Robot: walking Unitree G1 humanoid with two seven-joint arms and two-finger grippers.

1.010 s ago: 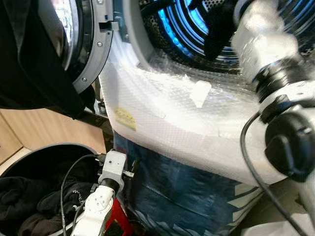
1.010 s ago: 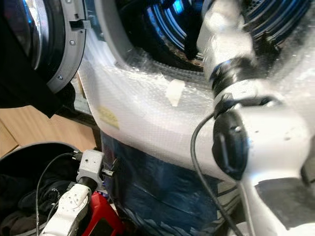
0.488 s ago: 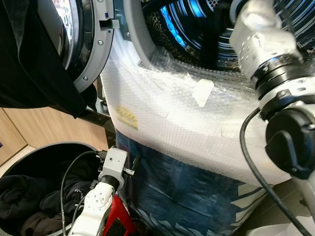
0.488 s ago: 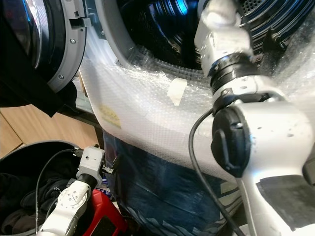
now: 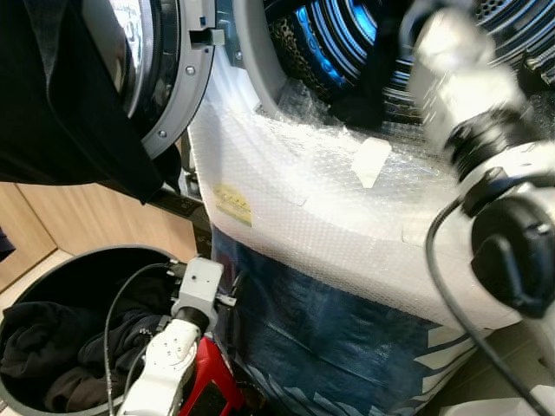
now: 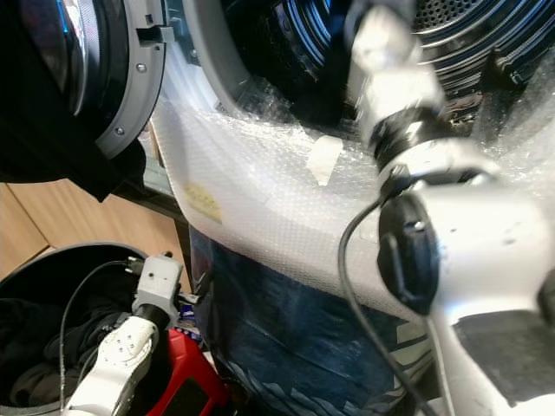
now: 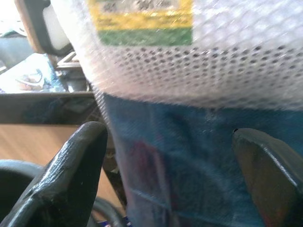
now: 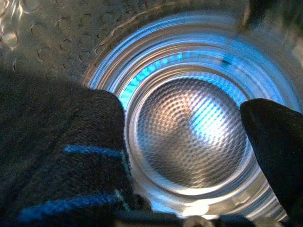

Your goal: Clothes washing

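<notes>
The washing machine stands in front of me, its door point(image 5: 178, 78) swung open to the left and its drum point(image 8: 189, 127) lit blue. My right arm point(image 5: 460, 78) reaches into the drum mouth. The right gripper point(image 8: 184, 123) is open inside the drum. A dark garment with blue stripes point(image 8: 61, 161) lies over one of its fingers. My left arm point(image 5: 178, 342) hangs low beside the machine's blue front panel point(image 7: 189, 165). The left gripper point(image 7: 170, 137) is open and holds nothing. A round dark basket point(image 5: 35, 299) with dark clothes point(image 5: 52, 355) stands at the lower left.
Bubble wrap point(image 5: 303, 191) covers the machine's front below the drum mouth. A black garment point(image 5: 69, 104) hangs over the open door. A red object point(image 5: 208, 390) sits under my left arm. Wooden cabinet fronts point(image 5: 95, 221) are behind the basket.
The head view has shifted slightly. My right arm has moved at the drum mouth and is blurred. A dark cloth shows beside it again, lower than a second ago. The left arm has kept its place.
</notes>
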